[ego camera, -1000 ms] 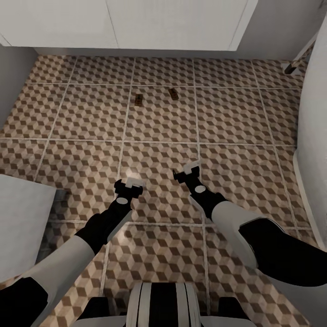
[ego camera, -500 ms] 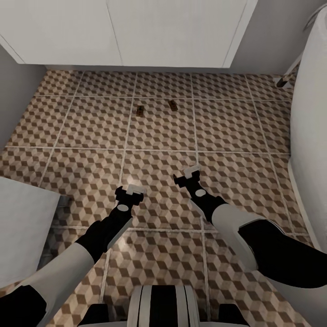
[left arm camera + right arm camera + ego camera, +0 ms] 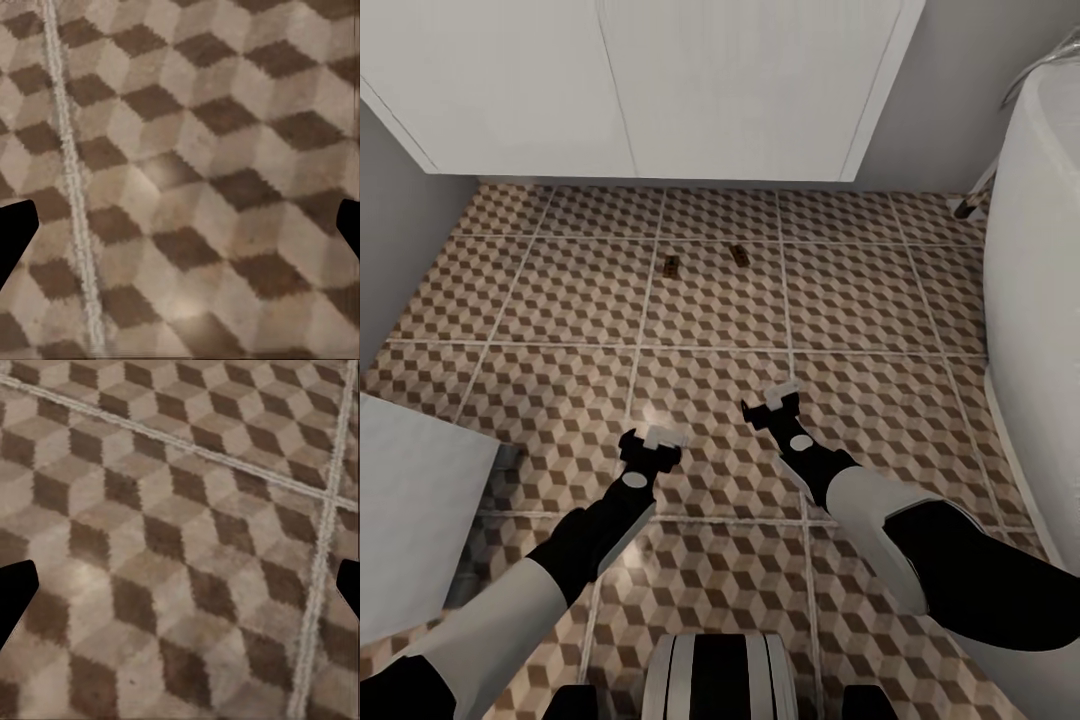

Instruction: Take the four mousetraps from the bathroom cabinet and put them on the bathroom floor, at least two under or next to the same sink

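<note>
No writing is readable. Left gripper (image 3: 651, 439) and right gripper (image 3: 777, 397) hang over the floor (image 3: 540, 300), fingers spread wide, empty. At 12 o'clock, two mousetraps lie before the white vanity (image 3: 660, 90): left trap (image 3: 672, 265) long axis near 12–6, right trap (image 3: 739, 254) toward 11–5.

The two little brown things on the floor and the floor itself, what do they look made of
The mousetraps look like flat brown wooden boards with dark parts on top, too small to say more. The bathroom floor looks like printed ceramic tile: a cube pattern, pale grout lines and a soft sheen near the left gripper, though it is a render.
</note>
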